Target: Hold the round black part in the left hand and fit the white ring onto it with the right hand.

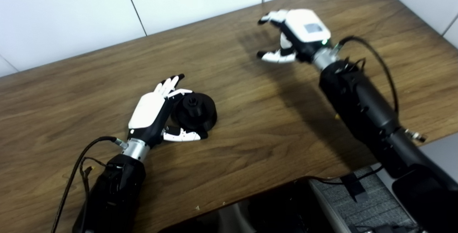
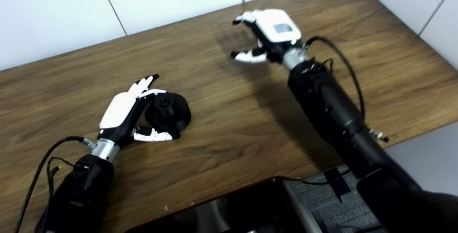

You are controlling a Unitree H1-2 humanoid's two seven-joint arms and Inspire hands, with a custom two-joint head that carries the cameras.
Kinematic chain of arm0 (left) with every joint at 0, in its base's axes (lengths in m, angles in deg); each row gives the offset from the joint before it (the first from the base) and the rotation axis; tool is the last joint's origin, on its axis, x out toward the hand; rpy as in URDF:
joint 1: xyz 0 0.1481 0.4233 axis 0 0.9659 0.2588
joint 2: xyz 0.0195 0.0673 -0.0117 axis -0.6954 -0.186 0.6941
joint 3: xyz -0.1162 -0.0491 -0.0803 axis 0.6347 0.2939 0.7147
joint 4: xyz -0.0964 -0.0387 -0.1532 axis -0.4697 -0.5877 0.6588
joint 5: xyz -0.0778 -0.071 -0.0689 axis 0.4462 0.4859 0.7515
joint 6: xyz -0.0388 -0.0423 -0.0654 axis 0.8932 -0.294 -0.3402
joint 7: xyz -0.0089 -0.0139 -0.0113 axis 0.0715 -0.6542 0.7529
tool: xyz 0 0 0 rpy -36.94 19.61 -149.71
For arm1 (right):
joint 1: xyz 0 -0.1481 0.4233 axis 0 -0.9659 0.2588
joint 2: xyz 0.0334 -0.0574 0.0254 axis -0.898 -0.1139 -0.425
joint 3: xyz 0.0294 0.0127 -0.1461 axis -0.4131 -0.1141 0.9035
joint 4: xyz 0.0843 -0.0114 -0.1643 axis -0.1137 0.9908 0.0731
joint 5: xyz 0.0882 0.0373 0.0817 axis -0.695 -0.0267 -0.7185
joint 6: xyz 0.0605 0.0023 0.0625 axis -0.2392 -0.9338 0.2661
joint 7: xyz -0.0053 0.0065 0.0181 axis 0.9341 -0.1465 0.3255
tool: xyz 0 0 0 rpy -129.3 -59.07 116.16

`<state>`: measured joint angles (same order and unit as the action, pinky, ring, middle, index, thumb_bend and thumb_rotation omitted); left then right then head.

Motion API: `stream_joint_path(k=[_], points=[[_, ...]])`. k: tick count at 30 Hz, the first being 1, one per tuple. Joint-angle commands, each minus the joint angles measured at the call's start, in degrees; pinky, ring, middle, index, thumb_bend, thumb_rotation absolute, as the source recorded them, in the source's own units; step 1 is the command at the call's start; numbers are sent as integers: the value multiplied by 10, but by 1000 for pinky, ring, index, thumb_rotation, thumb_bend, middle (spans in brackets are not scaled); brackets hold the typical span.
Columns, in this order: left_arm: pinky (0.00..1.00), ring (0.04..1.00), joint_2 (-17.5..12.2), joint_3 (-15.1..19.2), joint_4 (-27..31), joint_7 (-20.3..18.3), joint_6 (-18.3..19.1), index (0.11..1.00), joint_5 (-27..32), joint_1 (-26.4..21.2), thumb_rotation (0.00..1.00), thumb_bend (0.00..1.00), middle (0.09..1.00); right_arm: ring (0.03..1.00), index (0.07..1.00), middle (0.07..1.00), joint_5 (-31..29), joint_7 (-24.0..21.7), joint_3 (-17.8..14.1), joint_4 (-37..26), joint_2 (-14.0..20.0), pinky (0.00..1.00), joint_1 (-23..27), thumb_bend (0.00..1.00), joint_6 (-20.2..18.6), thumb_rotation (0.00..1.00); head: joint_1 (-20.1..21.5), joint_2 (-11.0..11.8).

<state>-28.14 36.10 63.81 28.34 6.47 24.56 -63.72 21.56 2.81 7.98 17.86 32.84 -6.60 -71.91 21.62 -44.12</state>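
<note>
The left robot hand (image 1: 157, 113) is lying on its side on the desk (image 1: 250, 132), fingers stretched and spread, cupping the round black part (image 1: 195, 111) without closing on it. Its fingers (image 1: 168, 84) are reaching past the part's far-left side, and its thumb (image 1: 182, 135) is lying along the part's near side, close to it; whether either is touching cannot be told. The part is sitting flat on the desk with its small raised hub up.

Well to the right of the part and farther back, the right robot hand (image 1: 286, 36) is hovering above the desk, fingers curled but apart from the thumb, holding nothing.

Bare wood is lying between the part and the right robot hand, and between the part and the desk's near edge.
</note>
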Motion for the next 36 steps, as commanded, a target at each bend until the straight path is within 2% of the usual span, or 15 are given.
stream_joint_path(k=[1, 9, 19, 24, 29, 36], points=[[1000, 1000, -17, -3, -12, -19, -3, 696, -15, 7, 426, 1000, 1000, 919, 807, 873, -1, -2, -10, -11, 18, 919, 26, 635, -5, 480, 0, 0], [1000, 1000, -17, 1, -13, -18, -7, 695, -18, 8, 446, 1000, 1000, 911, 790, 857, 0, 16, -20, 18, 39, 912, 33, 650, 1, 474, -5, 1], [1000, 1000, -14, 2, -12, -21, -6, 695, -18, 8, 430, 1000, 1000, 924, 815, 869, -1, -25, -20, 23, 64, 938, 36, 686, -23, 487, -5, 2], [1000, 1000, -14, 1, -14, -21, -6, 695, -20, 6, 433, 1000, 1000, 912, 847, 883, -7, -62, -17, 25, 76, 892, 38, 727, -39, 507, -9, 1], [1000, 1000, -15, 3, -13, -19, -7, 691, -20, 8, 434, 1000, 1000, 898, 849, 887, -8, -64, -11, 39, 78, 845, 36, 743, -42, 464, -11, 2], [1000, 1000, -15, 3, -9, -21, -6, 693, -20, 9, 430, 1000, 1000, 910, 861, 900, -13, -72, 1, 52, 78, 884, 36, 765, -44, 475, -20, 1]])
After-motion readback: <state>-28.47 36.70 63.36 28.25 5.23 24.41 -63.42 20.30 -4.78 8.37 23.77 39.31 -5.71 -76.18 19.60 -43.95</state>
